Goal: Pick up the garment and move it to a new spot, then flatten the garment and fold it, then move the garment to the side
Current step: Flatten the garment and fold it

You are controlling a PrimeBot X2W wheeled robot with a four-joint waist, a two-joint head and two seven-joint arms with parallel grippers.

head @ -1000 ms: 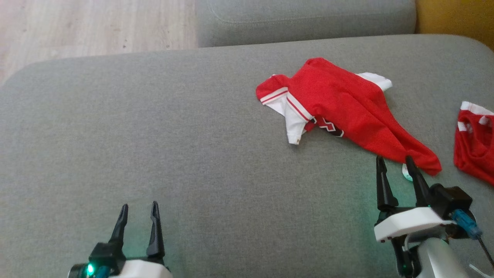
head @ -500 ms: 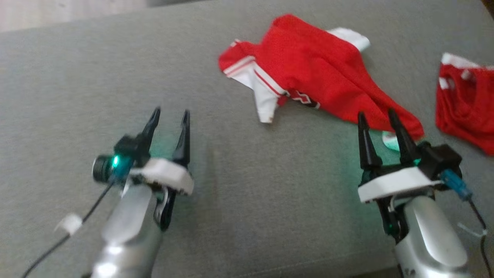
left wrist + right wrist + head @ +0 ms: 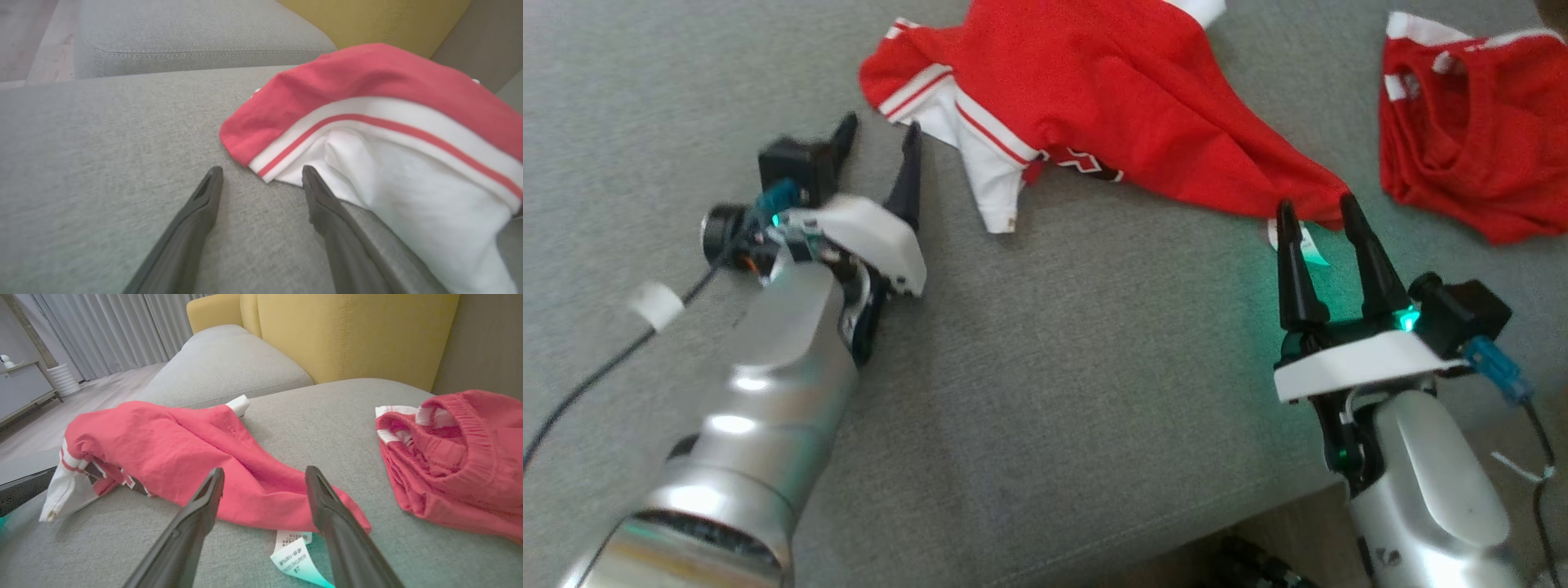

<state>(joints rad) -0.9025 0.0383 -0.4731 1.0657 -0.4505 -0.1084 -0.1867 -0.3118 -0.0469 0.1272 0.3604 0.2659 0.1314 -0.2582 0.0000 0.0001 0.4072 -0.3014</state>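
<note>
A crumpled red garment [image 3: 1111, 106] with white striped sleeves lies on the grey sofa cushion [image 3: 1054, 367]. My left gripper [image 3: 878, 139] is open, its fingers low over the cushion just left of the striped sleeve [image 3: 367, 134]. In the left wrist view the sleeve's edge sits between and beyond the left gripper [image 3: 261, 173]. My right gripper [image 3: 1315, 208] is open at the garment's lower right corner [image 3: 261, 494], close to the white care label [image 3: 292, 549]. Neither holds any cloth.
A second red garment [image 3: 1470, 139] with a white-trimmed waistband lies at the right [image 3: 457, 457]. The cushion's front edge runs along the lower right [image 3: 1258, 506]. A yellow backrest [image 3: 351, 330] and another grey cushion [image 3: 220, 363] stand behind.
The head camera has tilted down and closer. My left arm has reached forward to the garment's striped sleeve. My right gripper stays by the garment's lower corner.
</note>
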